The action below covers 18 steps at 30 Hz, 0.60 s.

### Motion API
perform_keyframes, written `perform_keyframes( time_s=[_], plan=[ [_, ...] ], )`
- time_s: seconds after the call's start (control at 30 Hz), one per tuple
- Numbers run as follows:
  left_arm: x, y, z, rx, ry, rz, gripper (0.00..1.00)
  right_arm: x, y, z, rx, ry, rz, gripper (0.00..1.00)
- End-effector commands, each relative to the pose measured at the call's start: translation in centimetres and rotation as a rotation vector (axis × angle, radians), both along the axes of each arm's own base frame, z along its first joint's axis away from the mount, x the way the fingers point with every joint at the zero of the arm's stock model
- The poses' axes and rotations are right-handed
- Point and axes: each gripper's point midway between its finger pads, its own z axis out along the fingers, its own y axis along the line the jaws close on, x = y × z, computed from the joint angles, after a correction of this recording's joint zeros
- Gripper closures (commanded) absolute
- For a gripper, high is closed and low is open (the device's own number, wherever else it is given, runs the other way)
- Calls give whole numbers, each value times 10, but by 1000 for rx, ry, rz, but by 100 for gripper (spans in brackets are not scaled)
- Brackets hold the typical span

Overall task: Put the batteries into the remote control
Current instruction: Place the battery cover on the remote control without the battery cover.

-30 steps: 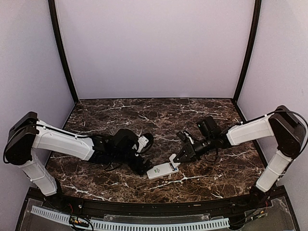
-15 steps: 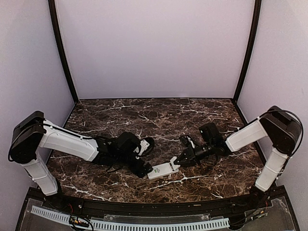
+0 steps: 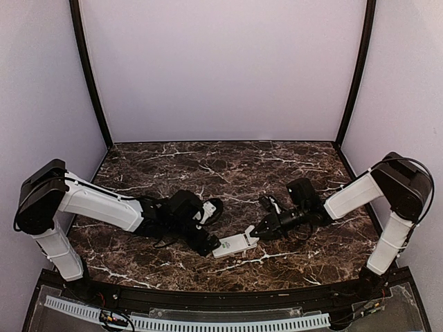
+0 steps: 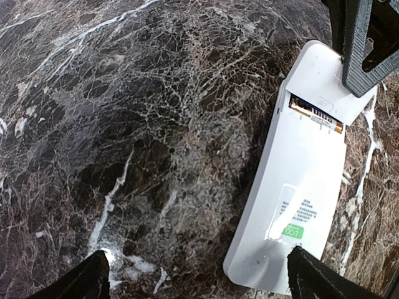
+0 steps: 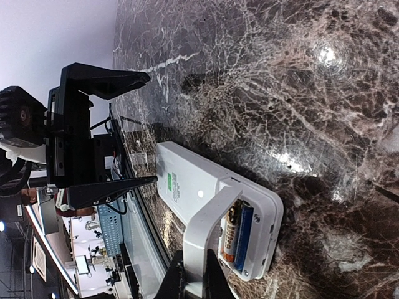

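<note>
The white remote control lies face down on the marble table, its battery bay open at the far end. Two batteries, one blue and one orange, lie in the bay; only the orange one also shows in the left wrist view. My right gripper is shut on the white battery cover and holds it tilted over the bay. My left gripper is open, and its right fingertip rests at the remote's near end. The left gripper also shows in the top view.
The dark marble table spreads behind both arms. Its black front rail runs just below the remote. Both forearms lie low over the table on either side of the remote.
My left gripper has dropped a little, staying at the remote's near end. My right arm has dropped lower, with the cover still over the bay. The remote has barely moved.
</note>
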Motion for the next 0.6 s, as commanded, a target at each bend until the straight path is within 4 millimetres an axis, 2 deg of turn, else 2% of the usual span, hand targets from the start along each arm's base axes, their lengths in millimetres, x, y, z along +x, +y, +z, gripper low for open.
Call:
perform_keyframes(
  time_s=[0.0, 0.13, 0.33, 0.57],
  plan=[
    [2, -3, 3, -6, 7, -4, 1, 2, -4, -6, -26, 8, -20, 100],
    [2, -5, 2, -4, 12, -7, 1, 3, -6, -10, -45, 9, -28, 100],
    [1, -4, 1, 2, 16, -10, 1, 4, -9, -18, -79, 21, -35, 92],
    [1, -6, 1, 2, 14, -19, 1, 6, -11, -15, -110, 1, -41, 84]
  ],
)
